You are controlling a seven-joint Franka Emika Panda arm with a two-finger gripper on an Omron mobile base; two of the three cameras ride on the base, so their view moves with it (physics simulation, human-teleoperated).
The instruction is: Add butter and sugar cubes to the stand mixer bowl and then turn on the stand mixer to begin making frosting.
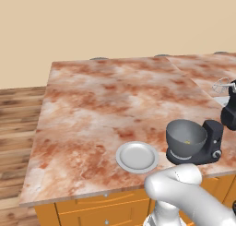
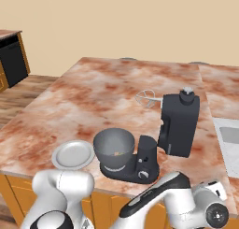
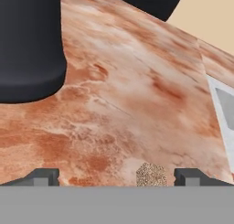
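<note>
The jaws are spread low over the tabletop [image 3: 137, 104], a brown sugar cube [image 3: 151, 174] between the fingertips [image 3: 45, 176]. Centre on the cube, lower, and close squarely before lifting. The butter [image 2: 117, 153] already lies in the stand mixer bowl [image 2: 114, 148]; the stand mixer [image 2: 175, 127] head is tilted up.

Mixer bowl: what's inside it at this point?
The bowl holds a small yellowish bit low on its floor, likely the butter. Its near wall hides part of the bottom, so sugar cubes can't be confirmed. The whisk is tilted up, outside it.
</note>
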